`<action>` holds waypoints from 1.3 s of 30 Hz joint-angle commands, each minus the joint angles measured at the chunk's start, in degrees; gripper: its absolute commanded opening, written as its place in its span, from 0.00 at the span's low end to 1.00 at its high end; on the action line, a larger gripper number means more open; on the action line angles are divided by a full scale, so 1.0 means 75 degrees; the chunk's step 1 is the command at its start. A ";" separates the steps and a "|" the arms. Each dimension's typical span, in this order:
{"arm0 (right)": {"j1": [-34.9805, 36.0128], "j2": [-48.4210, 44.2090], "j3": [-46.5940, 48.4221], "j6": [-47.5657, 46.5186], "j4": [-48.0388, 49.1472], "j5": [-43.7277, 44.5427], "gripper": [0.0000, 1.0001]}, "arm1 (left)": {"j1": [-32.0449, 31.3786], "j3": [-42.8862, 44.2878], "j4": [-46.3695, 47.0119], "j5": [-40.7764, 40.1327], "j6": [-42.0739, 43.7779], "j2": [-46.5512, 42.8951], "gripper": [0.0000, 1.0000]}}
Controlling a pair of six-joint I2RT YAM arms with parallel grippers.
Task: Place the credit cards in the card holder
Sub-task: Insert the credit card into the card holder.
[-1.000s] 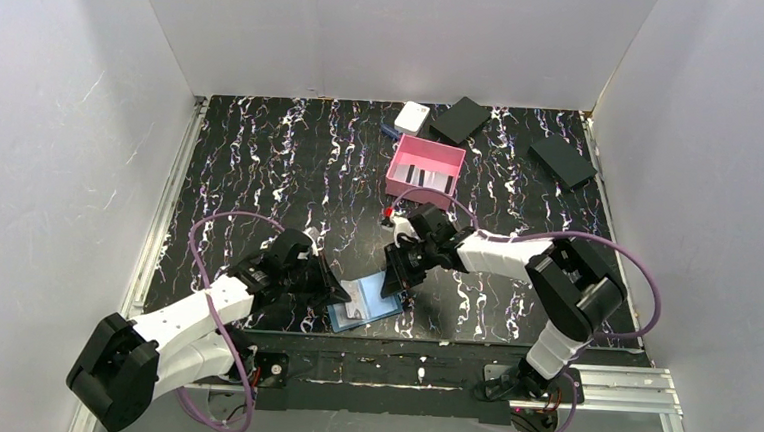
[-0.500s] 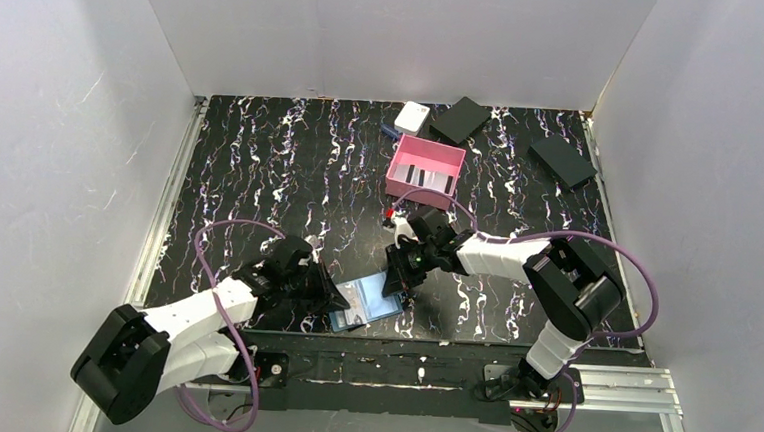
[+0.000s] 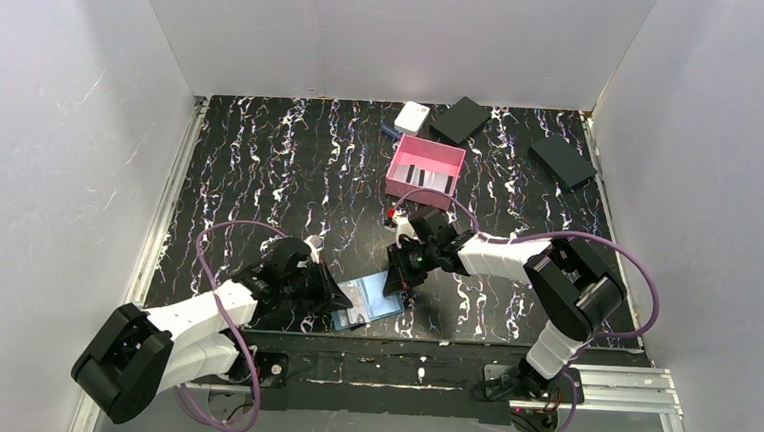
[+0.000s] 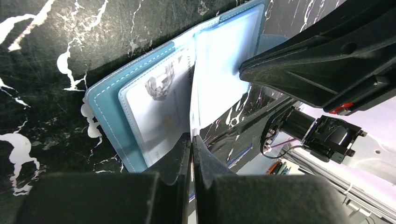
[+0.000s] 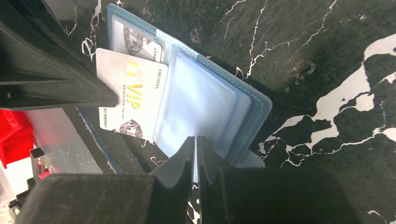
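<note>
The blue card holder [image 3: 367, 302] lies open near the table's front edge, between both grippers. My left gripper [image 4: 192, 140] is shut on a white credit card [image 5: 133, 100] printed "VIP", held edge-on over the open holder [image 4: 105, 109]. Another card [image 4: 161, 105] sits in the holder's left slot. My right gripper [image 5: 195, 140] is shut on the holder's clear inner sleeves [image 5: 196, 105] and holds them up off the cover. In the top view the left gripper [image 3: 343, 298] is at the holder's left and the right gripper [image 3: 395, 284] at its right.
A pink tray [image 3: 440, 150] holding more dark-striped cards [image 3: 431, 176] stands behind the right arm. A small white box [image 3: 411, 116] and two flat black boxes [image 3: 460, 120] [image 3: 563, 161] lie at the back. White walls enclose the table.
My left gripper has moved a little down toward the holder with the card. The right gripper has stayed on the sleeves, almost still.
</note>
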 commanded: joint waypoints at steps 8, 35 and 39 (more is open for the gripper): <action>0.0001 0.0207 -0.0310 -0.0205 -0.0185 0.0656 0.14 | 0.0000 -0.0214 -0.0216 -0.0622 0.0312 -0.0817 0.00; 0.0002 0.0379 -0.0228 -0.0232 -0.0197 0.0506 0.13 | 0.0000 -0.0148 0.0770 -0.0015 0.0333 0.0300 0.00; 0.0005 0.0437 -0.0219 -0.0232 -0.0206 0.0496 0.13 | -0.0001 -0.0157 0.1021 0.0064 0.0324 0.0449 0.00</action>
